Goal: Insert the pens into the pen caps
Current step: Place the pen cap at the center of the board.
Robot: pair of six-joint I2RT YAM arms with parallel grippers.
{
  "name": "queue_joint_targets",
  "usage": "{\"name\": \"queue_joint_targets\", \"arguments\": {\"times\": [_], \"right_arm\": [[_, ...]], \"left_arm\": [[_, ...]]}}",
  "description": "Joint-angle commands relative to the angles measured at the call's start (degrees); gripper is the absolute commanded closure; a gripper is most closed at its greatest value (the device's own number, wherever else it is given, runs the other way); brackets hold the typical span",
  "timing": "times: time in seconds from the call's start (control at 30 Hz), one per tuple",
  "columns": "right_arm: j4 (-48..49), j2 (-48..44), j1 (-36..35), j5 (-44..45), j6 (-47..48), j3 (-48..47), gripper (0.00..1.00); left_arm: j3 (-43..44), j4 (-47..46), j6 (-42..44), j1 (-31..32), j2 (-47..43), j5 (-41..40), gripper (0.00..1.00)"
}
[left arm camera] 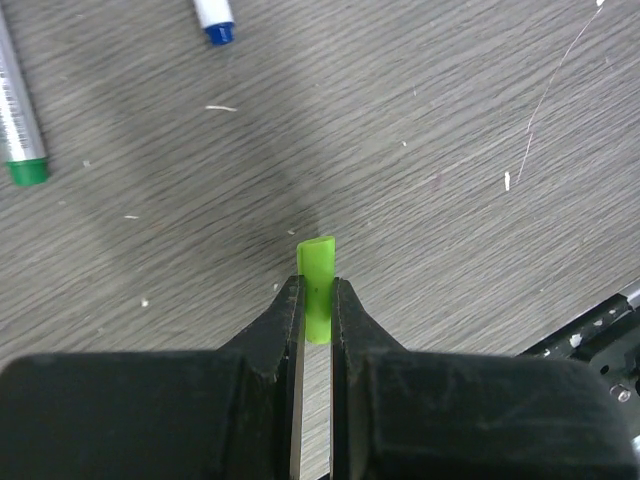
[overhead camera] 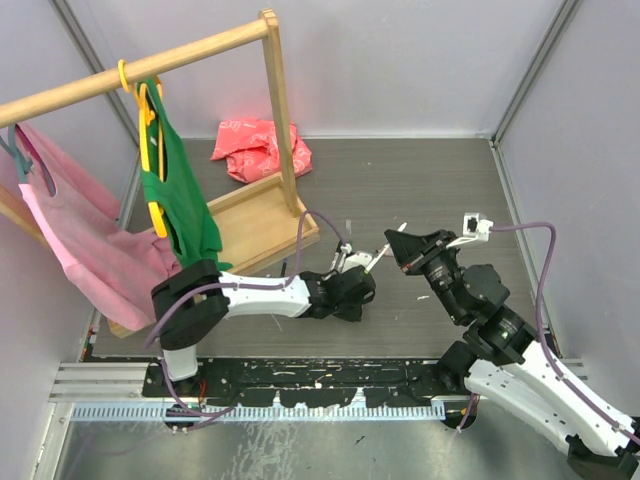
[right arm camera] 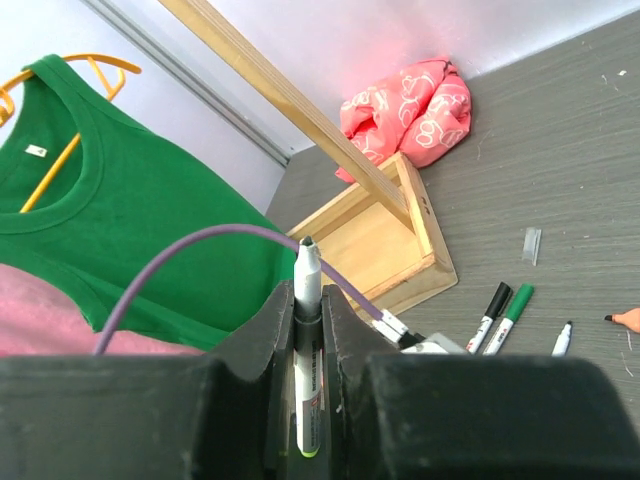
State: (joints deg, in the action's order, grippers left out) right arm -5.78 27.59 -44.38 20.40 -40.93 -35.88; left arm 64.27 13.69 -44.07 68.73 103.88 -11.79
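My left gripper is shut on a short bright green pen cap and holds it just above the grey table, open end pointing away. My right gripper is shut on a white pen with a bare grey tip pointing out past the fingers and a lime green back end. In the top view the left gripper and right gripper face each other closely at mid-table. A green-ended pen and a blue-tipped pen lie on the table beyond the cap.
A black-capped pen, a green-capped pen and a thin pen lie near the wooden rack base. The rack holds a green top and pink garment. A pink cloth lies at the back.
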Motion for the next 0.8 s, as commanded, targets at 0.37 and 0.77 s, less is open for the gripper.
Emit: {"name": "queue_joint_targets", "arguments": {"times": [0.37, 0.77], "right_arm": [[0.56, -10.03, -0.03, 4.63, 4.45, 0.79, 1.00], [0.76, -10.76, -0.06, 5.82, 5.62, 0.37, 1.00]], "left_arm": [[5.22, -1.69, -1.48, 0.54, 7.45, 3.41, 0.78], [2.72, -1.45, -0.37, 0.53, 3.08, -0.20, 0.65]]}}
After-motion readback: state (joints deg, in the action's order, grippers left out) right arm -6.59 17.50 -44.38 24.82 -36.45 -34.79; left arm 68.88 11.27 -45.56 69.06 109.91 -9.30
